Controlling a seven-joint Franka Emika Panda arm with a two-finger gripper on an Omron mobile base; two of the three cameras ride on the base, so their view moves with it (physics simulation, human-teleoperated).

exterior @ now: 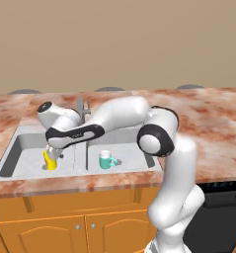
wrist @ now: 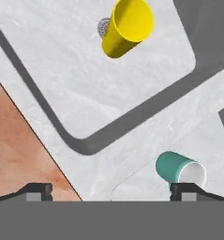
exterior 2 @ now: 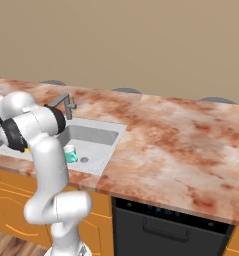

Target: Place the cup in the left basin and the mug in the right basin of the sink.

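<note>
I hold the claw [wrist: 111,192] wide and empty above the cup [wrist: 127,28], standing at 12 o'clock in the left basin [wrist: 62,75]. Retraction does not risk toppling it.

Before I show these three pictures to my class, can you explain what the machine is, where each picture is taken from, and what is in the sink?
It is a white robot arm in a computer-drawn kitchen. Two cameras sit behind the arm, left and right; the third rides on the hand and looks down past its open, empty jaws. The arm reaches over a grey double sink set in a marbled counter. A yellow cup stands in the left basin, beside its drain. A teal mug stands in the right basin. Nothing is held.
</note>
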